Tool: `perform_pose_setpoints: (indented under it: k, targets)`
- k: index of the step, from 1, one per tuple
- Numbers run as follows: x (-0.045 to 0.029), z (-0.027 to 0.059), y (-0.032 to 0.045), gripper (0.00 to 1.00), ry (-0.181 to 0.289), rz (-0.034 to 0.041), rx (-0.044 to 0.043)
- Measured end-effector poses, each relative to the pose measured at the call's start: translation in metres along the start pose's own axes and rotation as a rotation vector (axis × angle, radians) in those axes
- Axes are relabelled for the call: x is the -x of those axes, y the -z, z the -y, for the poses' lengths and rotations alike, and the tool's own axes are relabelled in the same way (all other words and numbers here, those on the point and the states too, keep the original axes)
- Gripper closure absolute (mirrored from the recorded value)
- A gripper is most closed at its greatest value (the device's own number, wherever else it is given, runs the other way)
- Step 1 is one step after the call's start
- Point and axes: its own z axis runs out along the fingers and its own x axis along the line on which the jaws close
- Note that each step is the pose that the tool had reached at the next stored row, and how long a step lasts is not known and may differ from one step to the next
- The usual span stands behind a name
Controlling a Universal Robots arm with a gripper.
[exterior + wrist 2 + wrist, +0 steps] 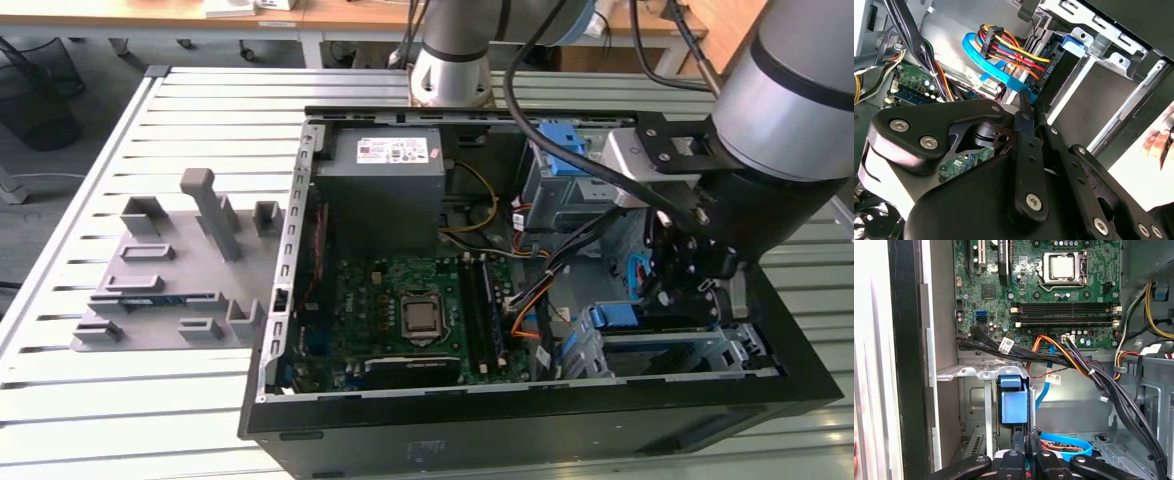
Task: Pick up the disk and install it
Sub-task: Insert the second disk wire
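Exterior view: the open computer case [534, 400] lies on the slatted bench [80, 400], motherboard [414, 310] facing up and a grey power supply [387, 170] behind it. The arm reaches into the case at the exterior view's right, where the disk [627, 318] sits in the drive bay, blue frame showing. A grey fixture tray [174, 270] rests on the bench at the left.

Second wrist view: the claw [1026, 107] has its fingers drawn together near blue and red-yellow cables [1004, 52].

First wrist view: the claw [1026, 437] is closed, just below the disk's blue frame [1014, 405] in the bay.
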Motion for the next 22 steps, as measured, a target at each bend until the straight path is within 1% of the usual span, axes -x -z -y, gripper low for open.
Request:
perform_pose_setpoints:
  k: [16, 22]
  targets:
    - [-0.0006, 0.0002, -0.0043, 0.84, 0.002, 0.0, 0.0001]
    - [-0.0006, 0.0012, -0.0047, 0.84, 0.001, 0.0002, 0.0]
